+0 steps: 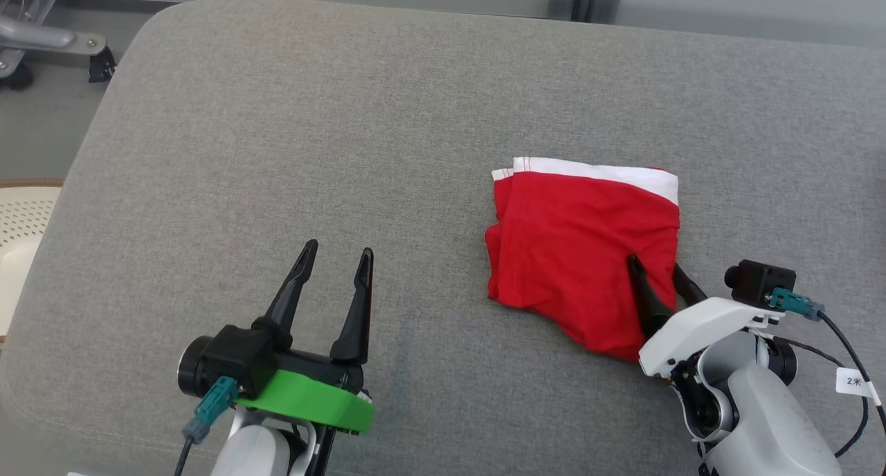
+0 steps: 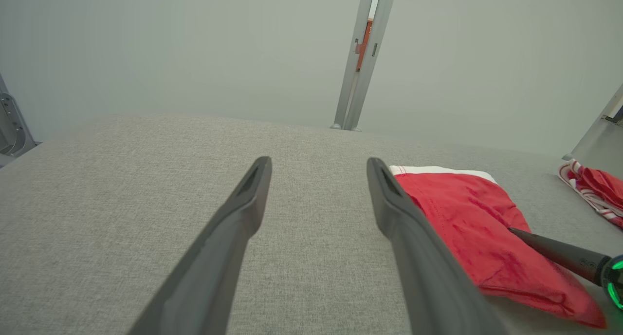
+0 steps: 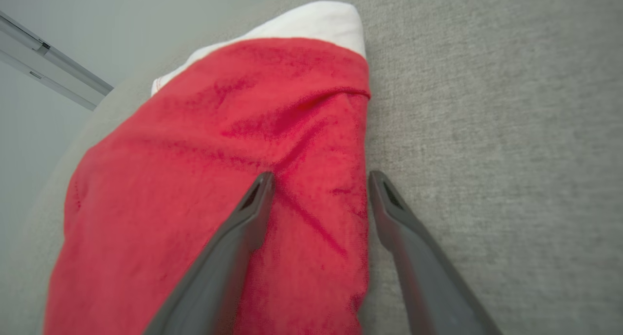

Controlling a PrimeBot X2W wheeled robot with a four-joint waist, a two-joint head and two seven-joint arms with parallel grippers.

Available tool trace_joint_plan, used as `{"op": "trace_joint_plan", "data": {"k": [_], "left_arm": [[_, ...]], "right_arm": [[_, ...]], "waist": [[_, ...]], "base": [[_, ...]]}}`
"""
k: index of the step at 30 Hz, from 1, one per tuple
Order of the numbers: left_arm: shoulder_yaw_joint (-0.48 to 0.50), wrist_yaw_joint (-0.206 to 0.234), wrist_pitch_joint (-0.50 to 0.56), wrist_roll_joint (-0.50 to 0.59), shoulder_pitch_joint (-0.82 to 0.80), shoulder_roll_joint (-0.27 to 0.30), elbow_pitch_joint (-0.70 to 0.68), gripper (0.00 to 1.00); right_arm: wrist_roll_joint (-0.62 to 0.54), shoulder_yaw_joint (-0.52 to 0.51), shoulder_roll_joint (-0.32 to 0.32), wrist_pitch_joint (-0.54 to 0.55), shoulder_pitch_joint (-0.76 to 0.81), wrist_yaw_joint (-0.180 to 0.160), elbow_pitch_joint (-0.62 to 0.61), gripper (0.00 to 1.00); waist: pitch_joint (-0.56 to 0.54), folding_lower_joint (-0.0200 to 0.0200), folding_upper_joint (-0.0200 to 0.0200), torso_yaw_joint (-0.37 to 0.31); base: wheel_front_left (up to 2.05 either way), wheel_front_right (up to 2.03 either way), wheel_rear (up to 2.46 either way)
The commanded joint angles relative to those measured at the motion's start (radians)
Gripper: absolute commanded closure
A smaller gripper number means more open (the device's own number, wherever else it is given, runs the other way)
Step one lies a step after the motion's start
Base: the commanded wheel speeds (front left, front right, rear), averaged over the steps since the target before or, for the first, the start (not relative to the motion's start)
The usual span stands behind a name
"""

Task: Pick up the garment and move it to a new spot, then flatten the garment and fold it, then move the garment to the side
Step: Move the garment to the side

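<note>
Garment (image 1: 581,248), red with a white waistband, lies folded on the right half of the grey fabric surface (image 1: 277,151). Your head view hides its near right corner behind the right tool (image 1: 654,263) and that arm's white wrist housing. The right wrist view cuts the cloth off at its bottom edge.

That tool's fingers stand apart, one over the red cloth, the other just beside its right edge over bare grey. You cannot tell whether either tip presses on the fabric. The left tool (image 1: 339,248) is also spread wide, holds nothing, and sits well apart from the garment.

The surface is padded, with a rounded corner. Beyond it you see a pale grey wall, an upright metal post (image 2: 362,57) and, at the head view's upper left, a wheeled metal frame (image 1: 48,40). A pale perforated object (image 1: 21,220) is cut off at the left edge, too partial to name.

Your left wrist view adds a red-and-white striped cloth (image 2: 594,191) at the far right, apart from the garment.
</note>
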Motion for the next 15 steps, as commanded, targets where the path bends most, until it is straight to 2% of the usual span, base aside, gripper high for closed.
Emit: {"op": "trace_joint_plan", "data": {"k": [1, 5, 6, 7, 8, 11, 15], "left_arm": [[0.002, -0.004, 0.000, 0.004, -0.014, 0.002, 0.002, 0.00], [0.000, -0.005, 0.000, 0.009, -0.012, 0.002, 0.005, 0.00], [0.000, -0.005, 0.000, 0.011, -0.012, 0.002, 0.006, 0.00], [0.000, -0.005, 0.000, 0.013, -0.010, 0.002, 0.007, 0.00], [0.000, -0.005, 0.000, 0.013, -0.008, 0.002, 0.007, 0.00], [0.004, -0.004, 0.000, 0.022, 0.003, 0.002, 0.008, 0.00], [0.000, -0.004, 0.000, 0.030, 0.013, 0.002, 0.009, 0.00]], "right_arm": [[0.007, 0.007, -0.002, 0.012, -0.005, 0.000, 0.024, 0.00], [0.010, 0.031, 0.001, 0.022, -0.016, 0.000, 0.060, 0.00], [0.008, 0.035, 0.001, 0.023, -0.018, 0.000, 0.066, 0.52], [0.001, 0.040, 0.002, 0.024, -0.020, 0.000, 0.073, 0.87], [-0.002, 0.046, 0.002, 0.027, -0.021, 0.000, 0.078, 1.00], [0.000, 0.068, 0.001, 0.027, -0.032, 0.000, 0.082, 1.00], [-0.105, 0.083, -0.003, 0.005, -0.055, 0.000, 0.077, 1.00]], "waist": [[0.005, 0.0000, -0.0001, 0.015], [0.002, 0.0000, -0.0001, 0.021], [0.001, 0.0000, -0.0001, 0.021], [-0.001, 0.0000, -0.0001, 0.020], [-0.004, 0.0000, -0.0001, 0.018], [-0.016, 0.0000, -0.0001, 0.001], [-0.033, 0.0000, -0.0001, -0.033]], "base": [[0.00, 0.00, 0.00], [0.00, 0.00, 0.00], [0.00, 0.00, 0.00], [0.00, 0.00, 0.00], [0.00, 0.00, 0.00], [0.00, 0.00, 0.00], [0.00, 0.00, 0.00]]}}
